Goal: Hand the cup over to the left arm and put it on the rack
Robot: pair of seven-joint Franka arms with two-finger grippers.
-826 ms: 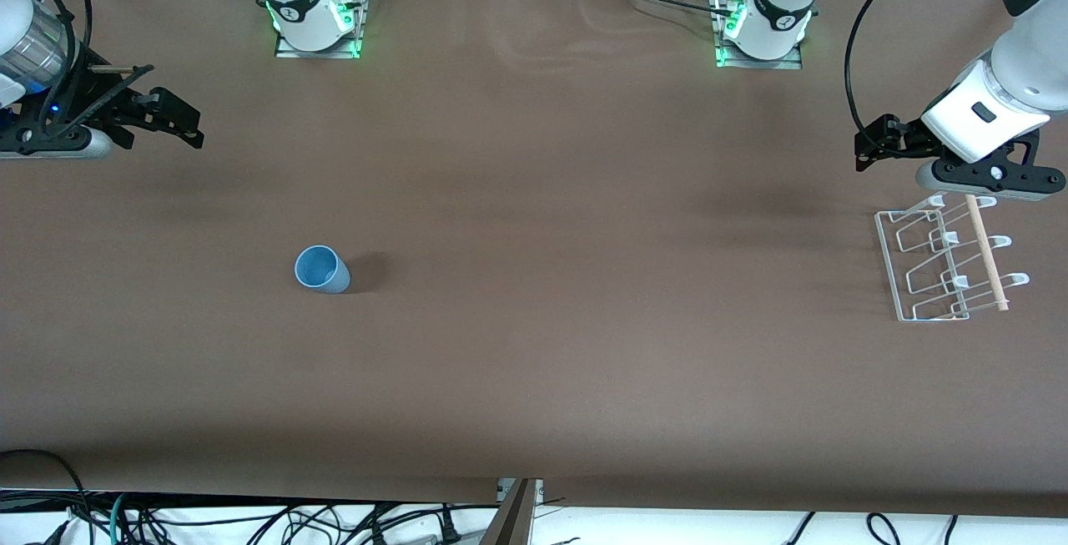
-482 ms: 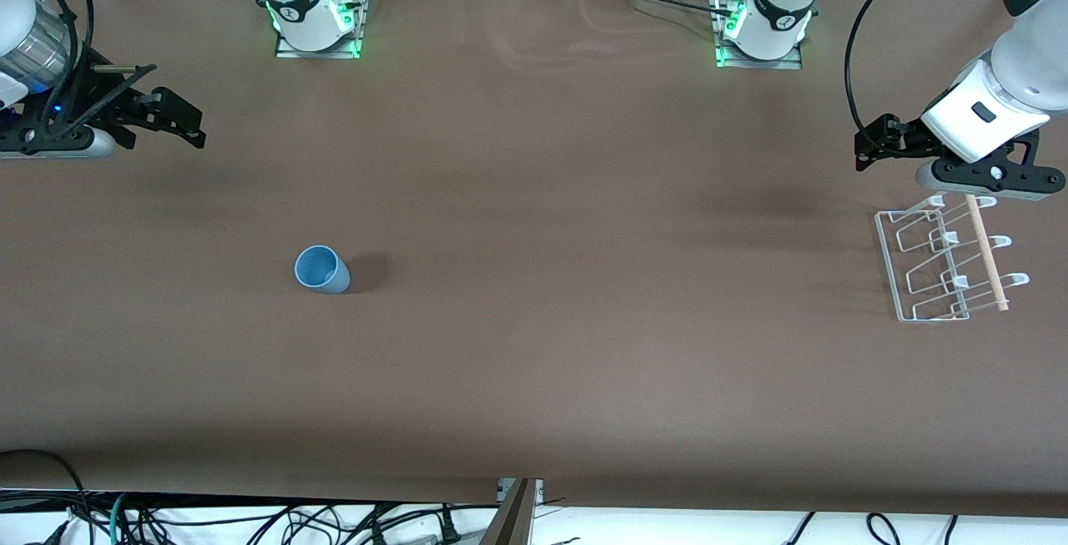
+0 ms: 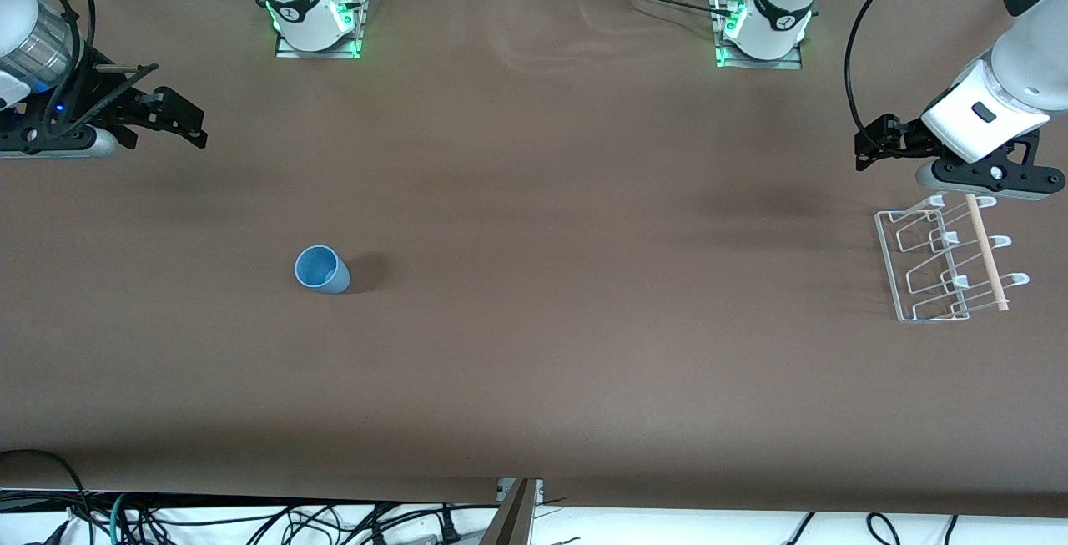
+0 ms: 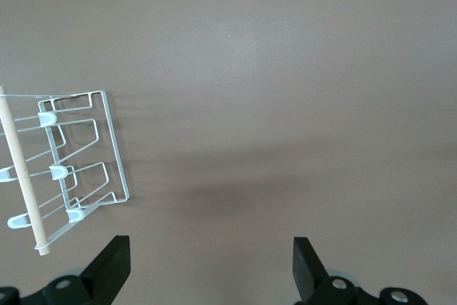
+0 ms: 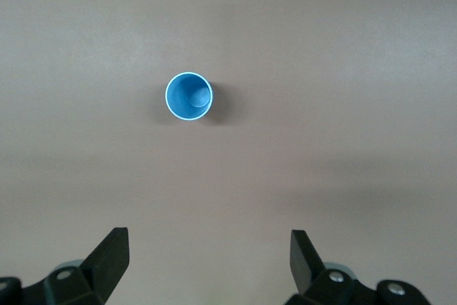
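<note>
Cup (image 3: 321, 269) upright, mouth up, at table's right-arm end; judged light, thin, slippery plastic: pinch across the wall near the rim. Right gripper (image 5: 207, 258) spread, high, cup at 12 o'clock. Left gripper (image 4: 211, 266) spread, waiting beside rack (image 3: 947, 259).

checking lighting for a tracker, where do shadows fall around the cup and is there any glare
Front view: the cup casts a soft dark shadow toward the left arm's end of the table; no glare on the matte brown cover. Right wrist view: a faint shadow hugs one side of the cup, rim crisp.
</note>
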